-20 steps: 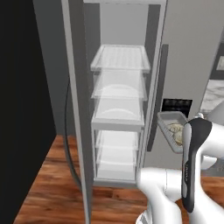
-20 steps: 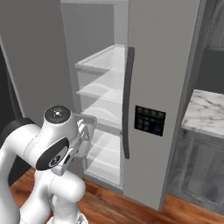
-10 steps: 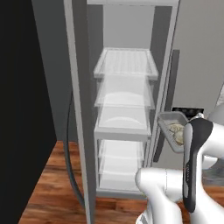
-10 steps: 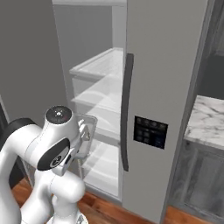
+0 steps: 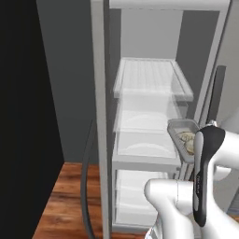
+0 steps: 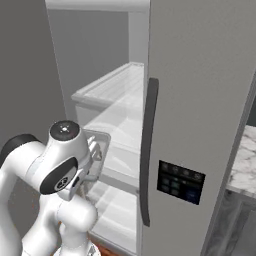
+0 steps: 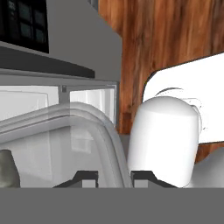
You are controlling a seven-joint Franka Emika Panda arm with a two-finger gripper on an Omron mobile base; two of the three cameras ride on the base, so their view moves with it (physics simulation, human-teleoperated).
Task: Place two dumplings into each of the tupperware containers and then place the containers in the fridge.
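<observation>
In the hand view my gripper (image 7: 114, 177) is shut on the flared rim of a translucent grey tupperware container (image 7: 74, 118), with the rim running up between the fingertips (image 7: 87, 176). A mottled dumpling (image 7: 6, 170) lies inside it at the left edge. In the left base view the container (image 5: 179, 127) hangs level in front of the fridge's (image 5: 101, 116) open compartment, beside the middle shelf, with dumplings (image 5: 187, 139) in it. From the right base view the container (image 6: 102, 145) peeks out from behind my arm's upper joint.
Pale shelves (image 5: 151, 75) stack inside the fridge, with drawers below. The closed right door (image 6: 200, 90) carries a long dark handle (image 6: 147, 150) and a control panel (image 6: 180, 181). A marble counter (image 6: 245, 165) stands at the right. The floor (image 5: 63, 200) is wood.
The whole picture has shifted and the fridge looms larger, so the base has driven closer. The container stays in my grip at the same place relative to the arm.
</observation>
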